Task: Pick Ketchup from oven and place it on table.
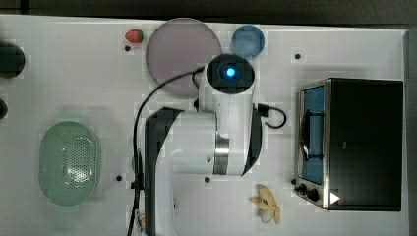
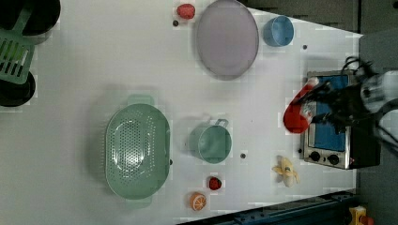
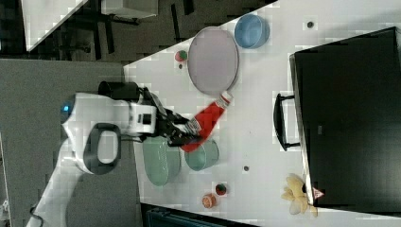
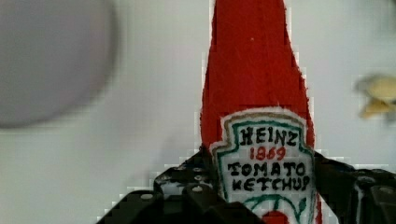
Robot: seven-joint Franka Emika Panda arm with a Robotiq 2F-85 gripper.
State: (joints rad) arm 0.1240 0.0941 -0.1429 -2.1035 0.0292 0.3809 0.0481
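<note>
Gripper [image 3: 185, 135] clamped on the Ketchup [image 3: 206, 122] near the right view's centre, bottle above the table [image 3: 255, 109], oven [image 3: 347, 118] at far right.

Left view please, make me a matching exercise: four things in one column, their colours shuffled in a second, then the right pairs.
Things:
1. colander
2. plate
3. bowl
4. ketchup

Colours:
A. blue
B. red
C. pale green
D. greyish lilac

Pairs: 1-C, 2-D, 3-A, 4-B
</note>
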